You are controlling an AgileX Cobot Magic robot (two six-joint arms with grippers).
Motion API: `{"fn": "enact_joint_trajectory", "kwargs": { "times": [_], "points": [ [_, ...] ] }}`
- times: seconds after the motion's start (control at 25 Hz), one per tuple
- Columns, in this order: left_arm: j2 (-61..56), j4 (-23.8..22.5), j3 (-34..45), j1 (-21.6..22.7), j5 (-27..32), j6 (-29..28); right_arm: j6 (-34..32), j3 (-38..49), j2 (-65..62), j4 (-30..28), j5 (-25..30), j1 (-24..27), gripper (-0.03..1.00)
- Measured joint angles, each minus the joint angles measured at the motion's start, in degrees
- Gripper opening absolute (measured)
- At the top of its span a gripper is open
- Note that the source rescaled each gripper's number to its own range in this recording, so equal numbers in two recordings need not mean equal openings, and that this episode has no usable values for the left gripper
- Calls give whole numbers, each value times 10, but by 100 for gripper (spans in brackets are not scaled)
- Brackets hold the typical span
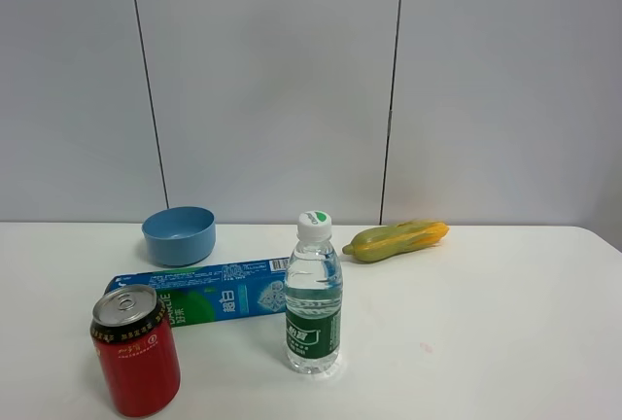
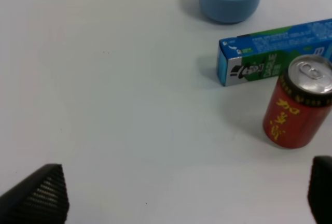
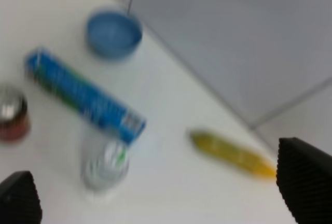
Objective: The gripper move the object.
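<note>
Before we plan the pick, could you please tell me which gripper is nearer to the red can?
Left. The left gripper hangs open close beside the red can. The right gripper, also open, looks on from farther off, across the water bottle.

You have open bench (image 1: 505, 323) all along the right edge and at the front right corner. The red can (image 1: 135, 349) stands at the front left, with the blue-green box (image 1: 199, 295) lying just behind it, so that side is tight. The water bottle (image 1: 313, 298) stands tall near the front middle. Toward the back edge sit the blue bowl (image 1: 179, 234) and the squash.
</note>
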State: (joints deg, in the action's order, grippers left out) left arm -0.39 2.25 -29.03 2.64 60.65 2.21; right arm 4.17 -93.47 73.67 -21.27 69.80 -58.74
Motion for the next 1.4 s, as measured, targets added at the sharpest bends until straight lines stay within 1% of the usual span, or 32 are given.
{"fn": "enact_joint_trajectory", "kwargs": {
  "times": [0.04, 0.12, 0.2, 0.32, 0.4, 0.48, 0.64, 0.96, 1.08, 1.2, 1.4],
  "points": [
    [0, 0, 0, 0, 0, 0, -15, 48, -24, 0, -1, 0, 79],
    [0, 0, 0, 0, 0, 0, -42, 135, -72, 4, -19, 0, 79],
    [0, 0, 0, 0, 0, 0, -81, 220, -116, 11, -37, 0, 79],
    [0, 0, 0, 0, 0, 0, -138, 316, -183, 25, -54, 5, 79],
    [0, 0, 0, 0, 0, 0, -168, 364, -223, 53, -65, 27, 79],
    [0, 0, 0, 0, 0, 0, -193, 405, -251, 80, -70, 69, 79],
    [0, 0, 0, 0, 0, 0, -204, 457, -285, 118, -70, 165, 79],
    [0, 0, 0, 0, 0, 0, -203, 506, -353, 145, -69, 331, 79],
    [0, 0, 0, 0, 0, 0, -189, 528, -399, 145, -68, 380, 79],
    [0, 0, 0, 0, 0, 0, -165, 558, -459, 146, -59, 417, 79],
    [0, 0, 0, 0, 0, 0, -148, 599, -561, 169, -46, 459, 79]
  ]
}}
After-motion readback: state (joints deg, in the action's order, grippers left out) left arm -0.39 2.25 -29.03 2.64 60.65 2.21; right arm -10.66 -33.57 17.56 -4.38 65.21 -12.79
